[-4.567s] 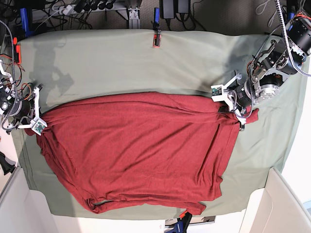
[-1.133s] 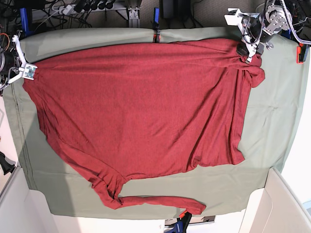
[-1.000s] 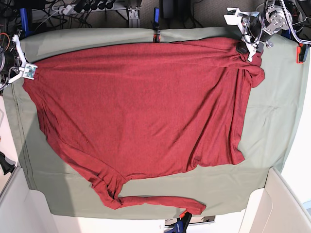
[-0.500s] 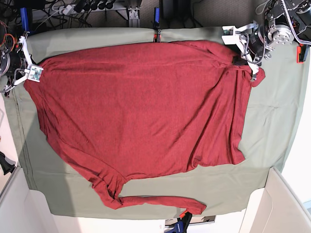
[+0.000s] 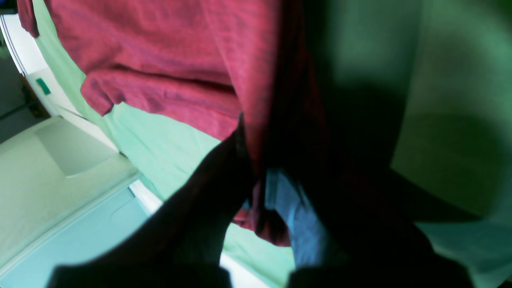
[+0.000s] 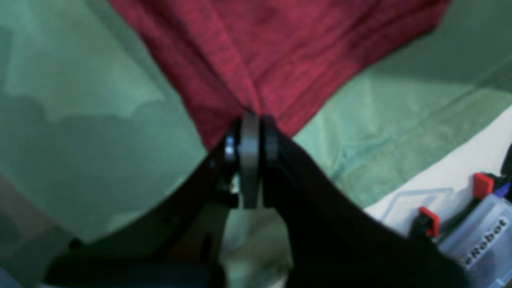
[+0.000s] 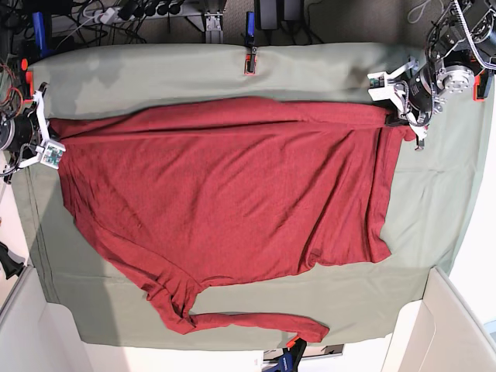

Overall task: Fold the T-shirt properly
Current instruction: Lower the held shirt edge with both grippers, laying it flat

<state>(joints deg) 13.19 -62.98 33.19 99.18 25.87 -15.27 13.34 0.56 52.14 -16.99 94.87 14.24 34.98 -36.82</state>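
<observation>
- Lying spread across the sage-green table cloth (image 7: 194,77), the T-shirt (image 7: 225,201) covers most of the cloth's middle; bare cloth shows beyond its far edge and along its near edge.
- Left gripper (image 7: 401,122): positioned at the T-shirt's far corner on the base view's right. Jaws are closed on the fabric; in the left wrist view red knit (image 5: 160,60) runs down between the dark fingers (image 5: 208,188), with a small tuft showing below them. That view is blurred and dark, so finer detail cannot be told.
- Right gripper (image 7: 51,153): positioned at the T-shirt's far corner on the base view's left. In the right wrist view the gripper (image 6: 250,132) has its jaws pressed together on a pinched point of red fabric (image 6: 280,52), which fans out from them over the cloth.
- The T-shirt's far edge runs fairly straight between the two grippers, with a slight fold line beneath it.
- One long sleeve (image 7: 256,322) lies along the T-shirt's near edge, flat on the table cloth and partly twisted where it joins the body.
- A red-and-black clip (image 7: 249,62) sits on the table cloth's far edge, apart from the T-shirt.
</observation>
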